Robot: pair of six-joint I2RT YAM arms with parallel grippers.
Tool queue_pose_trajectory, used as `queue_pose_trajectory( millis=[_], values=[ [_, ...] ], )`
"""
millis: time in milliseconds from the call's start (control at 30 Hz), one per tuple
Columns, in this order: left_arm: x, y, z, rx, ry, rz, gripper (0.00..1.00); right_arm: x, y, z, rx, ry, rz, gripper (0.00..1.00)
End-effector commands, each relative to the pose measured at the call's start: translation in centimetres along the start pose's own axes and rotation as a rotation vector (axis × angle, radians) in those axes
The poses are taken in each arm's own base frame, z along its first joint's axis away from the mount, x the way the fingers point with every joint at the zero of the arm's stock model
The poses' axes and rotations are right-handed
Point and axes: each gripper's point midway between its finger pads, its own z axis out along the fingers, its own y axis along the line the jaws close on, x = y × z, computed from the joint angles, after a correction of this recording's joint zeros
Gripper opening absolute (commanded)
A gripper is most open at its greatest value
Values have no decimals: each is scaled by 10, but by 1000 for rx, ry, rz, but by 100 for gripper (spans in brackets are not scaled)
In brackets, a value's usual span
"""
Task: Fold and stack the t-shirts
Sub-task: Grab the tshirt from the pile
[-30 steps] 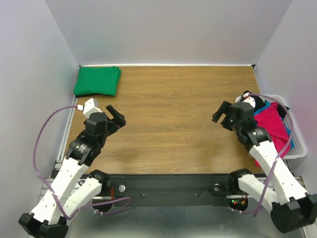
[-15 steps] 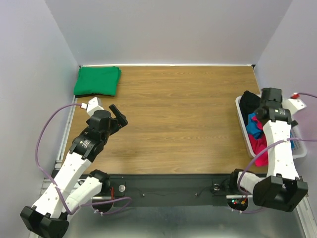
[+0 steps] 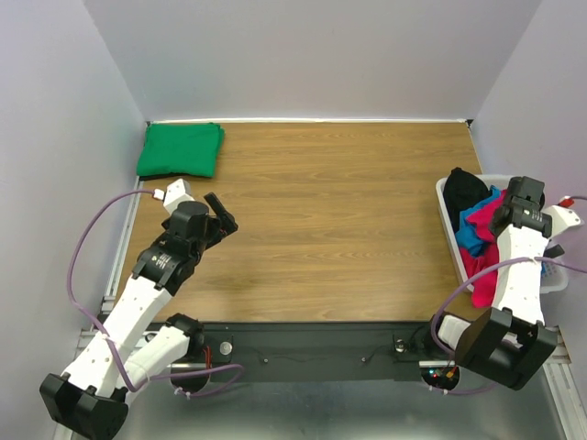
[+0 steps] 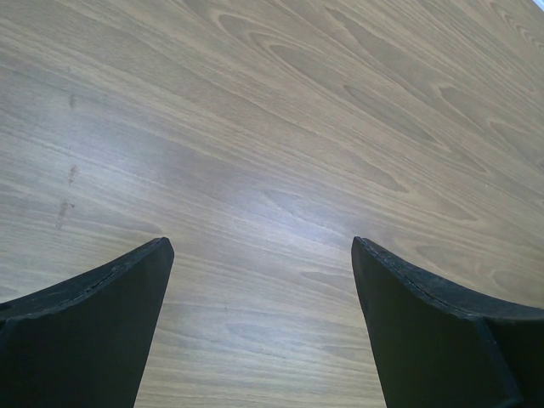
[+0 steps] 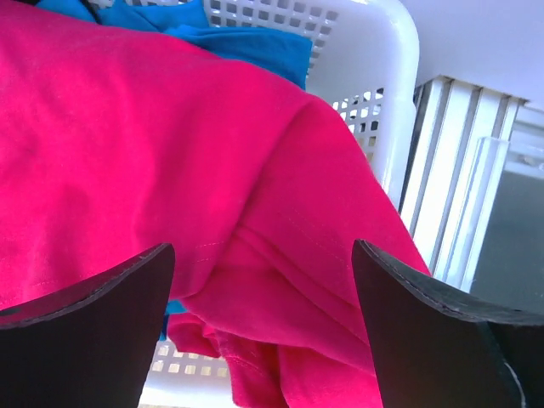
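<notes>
Both released, the right end effector (image 5: pixel 262 246) hovers over the crimson t-shirt (image 5: pixel 127 144) draped across the blue t-shirt (image 5: pixel 246 47) and the white basket (image 5: pixel 374 51), the left end effector (image 4: pixel 259 242) over the tabletop (image 4: pixel 272 127).

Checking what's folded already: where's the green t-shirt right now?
In the top view, the green t-shirt lies folded at the far left corner of the table, beyond the left gripper.

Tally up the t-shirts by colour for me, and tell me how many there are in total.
green t-shirt: 1
black t-shirt: 1
blue t-shirt: 1
red t-shirt: 1
Total: 4
</notes>
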Motion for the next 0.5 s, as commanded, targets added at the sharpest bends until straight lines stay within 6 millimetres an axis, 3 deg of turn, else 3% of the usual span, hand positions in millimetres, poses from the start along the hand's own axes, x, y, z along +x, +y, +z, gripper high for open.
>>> queue_pose_trajectory(
  millis=[0,167,300,367,467],
  values=[
    [-15,-8,-2,4,-37,4,98,-3,8,-2,-53,8,57,90],
    [-14,-6,-1,-7,-33,3,98,21,13,9,-71,71,43,86],
    [-17,-6,-4,-2,-48,-4,99,28,14,11,-78,88,38,79],
    [-18,-6,-4,-2,-50,-4,99,26,15,9,-84,81,41,57],
    [-18,-6,-5,0,-52,-5,99,11,15,2,-99,42,57,13]
  ],
)
